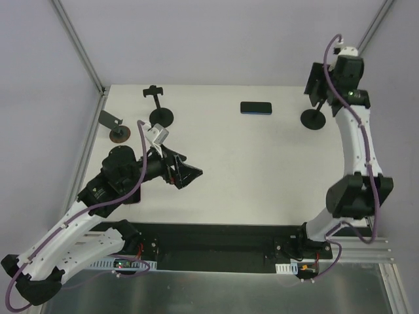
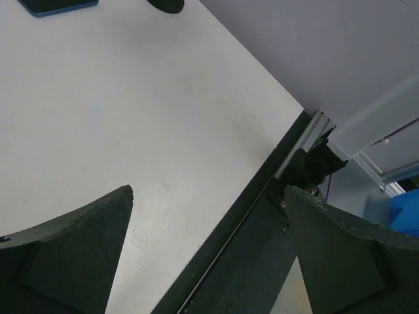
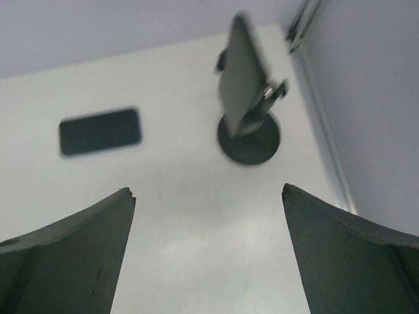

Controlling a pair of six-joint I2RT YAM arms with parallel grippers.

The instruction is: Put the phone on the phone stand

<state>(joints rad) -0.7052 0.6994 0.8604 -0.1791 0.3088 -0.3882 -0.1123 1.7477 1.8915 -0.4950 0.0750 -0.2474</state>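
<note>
The dark phone (image 1: 256,108) lies flat at the back middle of the white table; it also shows in the right wrist view (image 3: 100,131) and at the top edge of the left wrist view (image 2: 59,5). A black phone stand with a round base (image 1: 314,119) is at the back right; in the right wrist view its clamp holds a tilted dark phone. My right gripper (image 1: 315,91) hovers over that stand, open and empty (image 3: 206,193). My left gripper (image 1: 190,173) is open and empty (image 2: 208,190) high over the table's left middle.
A second black stand with a clamp top (image 1: 159,108) is at the back left. A small grey plate on a brown round base (image 1: 114,129) is beside it. The table's dark front edge (image 2: 262,190) and frame posts border the space.
</note>
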